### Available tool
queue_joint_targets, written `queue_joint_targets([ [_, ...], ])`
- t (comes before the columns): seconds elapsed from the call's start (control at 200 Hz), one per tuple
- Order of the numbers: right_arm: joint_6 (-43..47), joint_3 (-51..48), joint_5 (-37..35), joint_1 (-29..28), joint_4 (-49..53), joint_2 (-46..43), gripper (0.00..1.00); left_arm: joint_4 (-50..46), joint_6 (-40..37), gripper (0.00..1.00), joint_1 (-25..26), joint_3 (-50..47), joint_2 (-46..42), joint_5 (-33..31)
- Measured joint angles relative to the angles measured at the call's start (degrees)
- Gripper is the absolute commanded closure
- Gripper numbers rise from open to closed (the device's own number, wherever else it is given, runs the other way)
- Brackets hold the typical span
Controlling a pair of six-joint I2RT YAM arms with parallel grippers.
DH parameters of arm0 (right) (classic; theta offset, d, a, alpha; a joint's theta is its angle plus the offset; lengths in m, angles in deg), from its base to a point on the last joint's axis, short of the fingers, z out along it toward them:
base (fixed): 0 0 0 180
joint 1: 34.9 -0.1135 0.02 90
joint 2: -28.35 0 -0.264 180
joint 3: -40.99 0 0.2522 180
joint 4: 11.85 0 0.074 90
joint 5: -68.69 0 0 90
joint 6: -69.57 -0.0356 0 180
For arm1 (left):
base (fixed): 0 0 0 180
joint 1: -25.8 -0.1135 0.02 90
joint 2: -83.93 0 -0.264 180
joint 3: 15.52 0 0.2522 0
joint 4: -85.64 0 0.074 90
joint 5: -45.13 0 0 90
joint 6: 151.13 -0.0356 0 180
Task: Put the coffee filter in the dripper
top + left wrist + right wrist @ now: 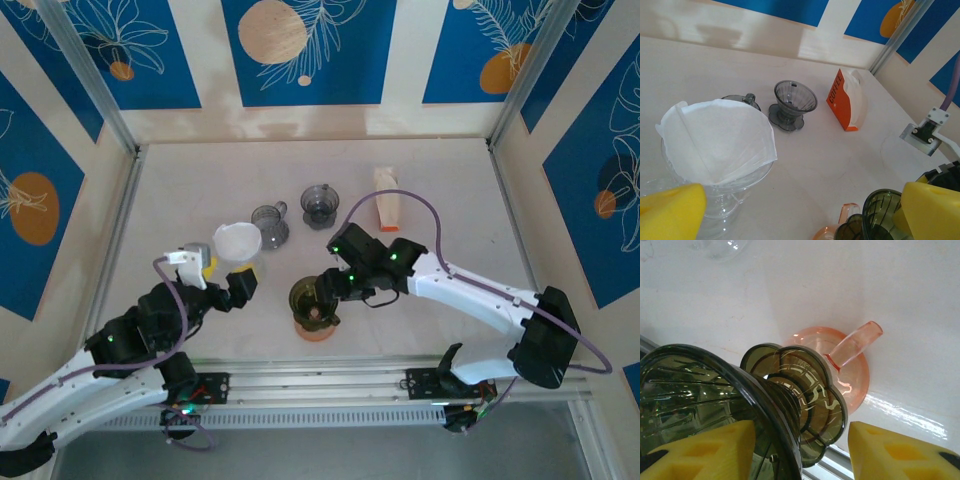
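Observation:
A white paper coffee filter [715, 137] sits opened inside a clear glass dripper [715, 195], also visible from above as the filter [237, 242]. My left gripper [800, 220] is open just in front of it, holding nothing; one yellow finger [670, 212] lies beside the glass dripper's base. A dark green dripper [312, 297] stands on an orange-pink base [852, 370]. My right gripper [800, 452] is open, and its fingers straddle the wall of the green dripper [715, 400], one finger on the cone side and the other clear of the flower-shaped foot.
A grey jug and a grey dripper stand mid-table behind the clear one. An orange coffee filter box [387, 205] stands at the back right. The metal rail of the table's near edge [330, 375] runs close in front of the green dripper.

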Motion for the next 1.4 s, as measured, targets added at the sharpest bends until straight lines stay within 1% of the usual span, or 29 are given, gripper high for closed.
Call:
queue_joint_targets([
  [0.235, -0.37, 0.00, -3.98, 0.74, 0.74, -4.74, 0.44, 0.24, 0.00, 0.00, 0.00, 0.00, 1.68, 0.00],
  [0.34, -0.33, 0.00, -6.21, 2.19, 0.92, -6.99, 0.44, 0.26, 0.00, 0.00, 0.00, 0.00, 2.08, 0.02],
  [0.515, 0.42, 0.04, -8.76, 6.91, 1.14, -7.80, 0.46, 0.44, -0.02, 0.00, 0.00, -0.11, 2.12, 0.46],
  [0.71, 2.91, 1.25, -9.90, 15.72, 0.83, -6.40, 0.52, 0.39, -0.02, 0.00, 0.00, -0.11, 2.19, 0.46],
  [0.9, 6.95, 6.23, -11.82, 23.89, -1.03, -0.35, 0.60, 0.37, 0.02, 0.00, 0.00, -0.11, 2.19, 0.46],
  [1.045, 9.73, 11.13, -13.05, 29.07, -2.67, 6.93, 0.65, 0.33, 0.07, 0.00, 0.00, -0.11, 2.19, 0.46],
  [1.17, 11.61, 15.26, -13.51, 30.97, -3.34, 12.94, 0.70, 0.28, 0.20, 0.00, 0.00, -0.11, 2.19, 0.46],
  [1.396, 14.40, 22.21, -16.35, 32.15, -3.34, 22.14, 0.71, 0.09, 0.22, 0.00, 0.00, -0.11, 2.19, 0.44],
])
